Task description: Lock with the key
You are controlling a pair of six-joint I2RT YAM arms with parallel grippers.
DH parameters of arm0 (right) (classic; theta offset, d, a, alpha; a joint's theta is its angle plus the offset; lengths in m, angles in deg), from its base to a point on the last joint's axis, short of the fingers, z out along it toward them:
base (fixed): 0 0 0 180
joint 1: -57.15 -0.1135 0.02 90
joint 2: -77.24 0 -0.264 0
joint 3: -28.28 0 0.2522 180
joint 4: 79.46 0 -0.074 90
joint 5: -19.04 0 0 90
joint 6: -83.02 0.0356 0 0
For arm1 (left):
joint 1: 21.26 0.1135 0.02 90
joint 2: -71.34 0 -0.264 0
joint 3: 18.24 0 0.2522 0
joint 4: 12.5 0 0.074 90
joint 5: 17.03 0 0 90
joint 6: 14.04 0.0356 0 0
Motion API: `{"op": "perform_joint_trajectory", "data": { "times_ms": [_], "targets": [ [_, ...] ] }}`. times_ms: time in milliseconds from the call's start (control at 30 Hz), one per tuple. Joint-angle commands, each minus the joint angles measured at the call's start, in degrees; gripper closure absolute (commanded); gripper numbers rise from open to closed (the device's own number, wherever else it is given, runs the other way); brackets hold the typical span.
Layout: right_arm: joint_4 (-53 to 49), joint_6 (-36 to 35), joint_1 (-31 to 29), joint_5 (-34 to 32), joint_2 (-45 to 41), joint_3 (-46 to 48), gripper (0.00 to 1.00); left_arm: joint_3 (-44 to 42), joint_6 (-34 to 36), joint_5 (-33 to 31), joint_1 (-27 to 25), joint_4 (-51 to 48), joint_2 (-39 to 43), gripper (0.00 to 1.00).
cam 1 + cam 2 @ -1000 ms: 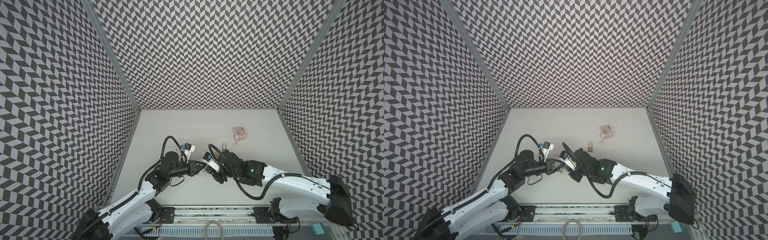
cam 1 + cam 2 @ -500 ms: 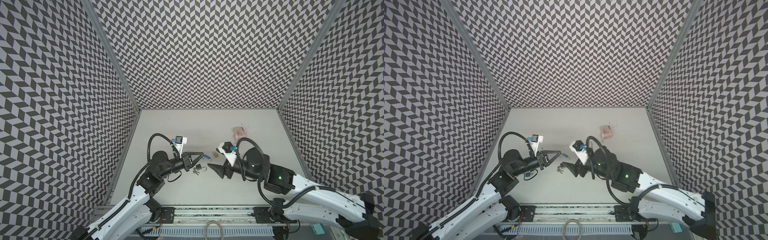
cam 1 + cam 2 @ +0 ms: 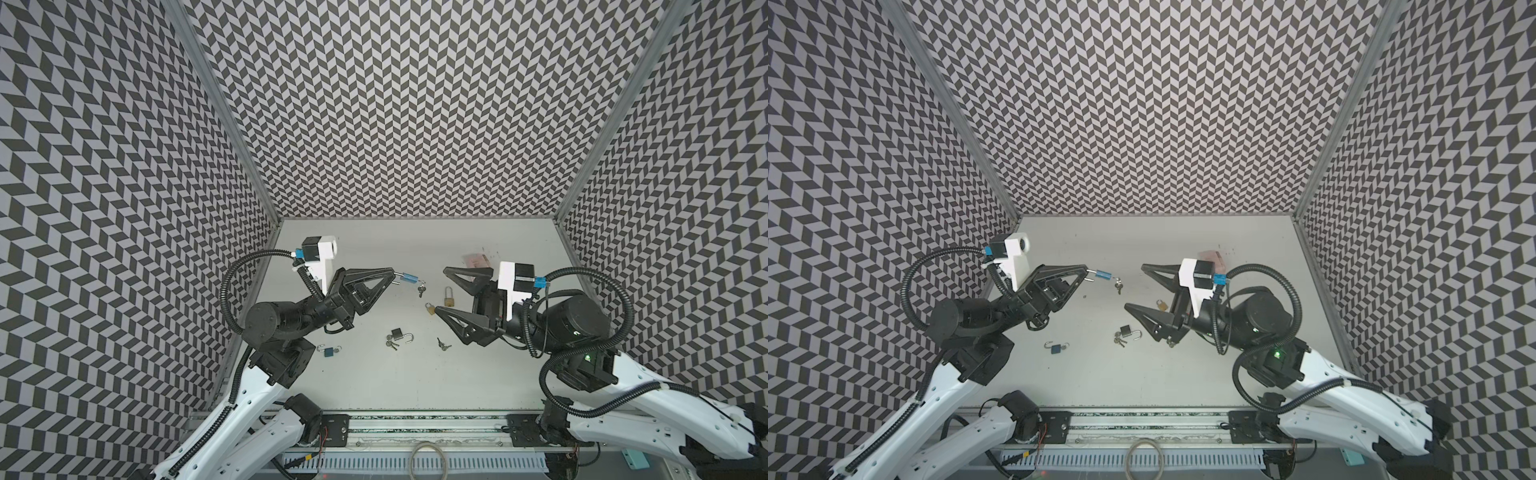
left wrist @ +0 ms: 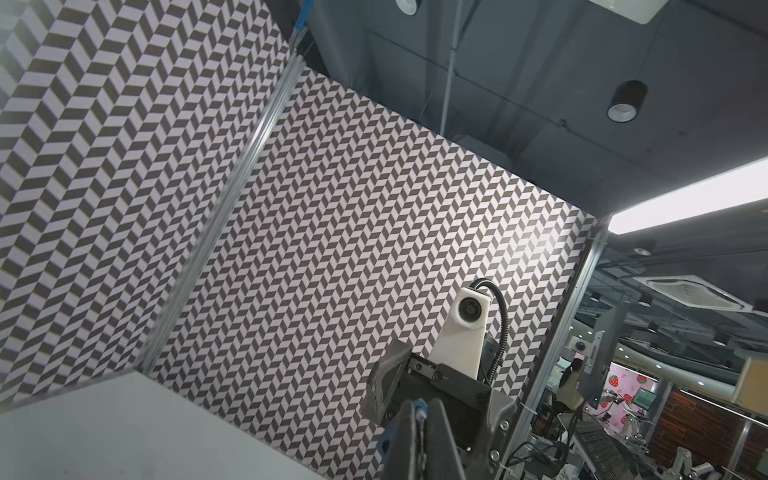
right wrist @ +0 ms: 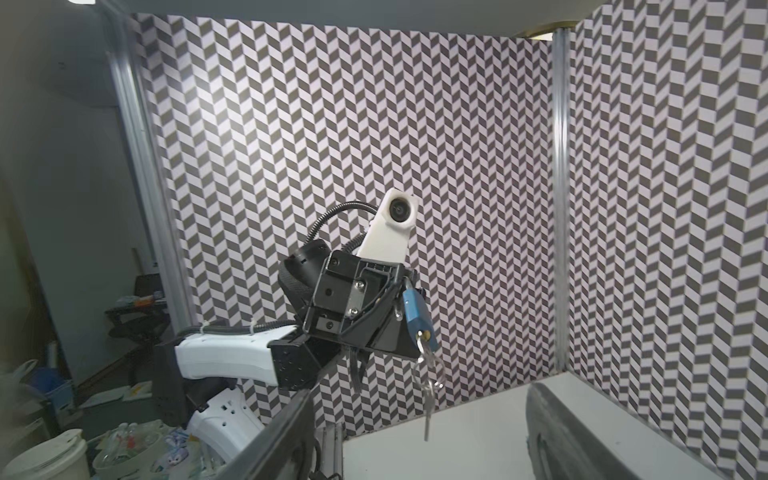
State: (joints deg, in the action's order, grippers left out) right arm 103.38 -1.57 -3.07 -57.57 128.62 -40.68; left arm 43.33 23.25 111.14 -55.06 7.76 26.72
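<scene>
Currently left gripper (image 3: 393, 275) clamps blue padlock (image 3: 409, 277) by shackle; right gripper (image 3: 440, 290) gapes empty. Dangling keys (image 3: 422, 287) could swing, spoiling the grab.

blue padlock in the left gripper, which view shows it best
Right wrist view: the blue padlock is close and side on, keys hanging from it. In both top views it is small at the tip of the left gripper. The left wrist view shows only a blue sliver between the shut fingers.
</scene>
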Motion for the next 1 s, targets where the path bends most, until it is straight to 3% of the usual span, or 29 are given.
{"op": "perform_joint_trajectory", "data": {
  "times_ms": [0, 233, 700, 900, 967],
  "targets": [
    [6.10, -1.47, 0.18, 4.22, 2.06, -3.10, 0.23, 2.20, -2.63, 1.98, -1.39, 6.34, -1.75, 1.00],
    [7.05, -4.36, 0.11, 5.64, 6.65, -6.91, 0.28, 3.07, -2.39, 1.47, -4.49, 7.72, -3.18, 1.00],
    [6.43, -5.20, 0.12, 4.19, 6.90, -6.15, 0.75, 3.48, -1.61, 0.50, -5.49, 7.16, -3.50, 1.00],
    [5.81, -5.24, 0.16, 3.79, 7.15, -5.79, 0.79, 3.36, -1.61, 0.06, -5.74, 7.29, -3.08, 1.00],
    [5.73, -5.05, 0.16, 3.72, 7.20, -5.66, 0.73, 3.41, -1.56, 0.01, -5.77, 7.33, -3.11, 1.00]
  ]
}}
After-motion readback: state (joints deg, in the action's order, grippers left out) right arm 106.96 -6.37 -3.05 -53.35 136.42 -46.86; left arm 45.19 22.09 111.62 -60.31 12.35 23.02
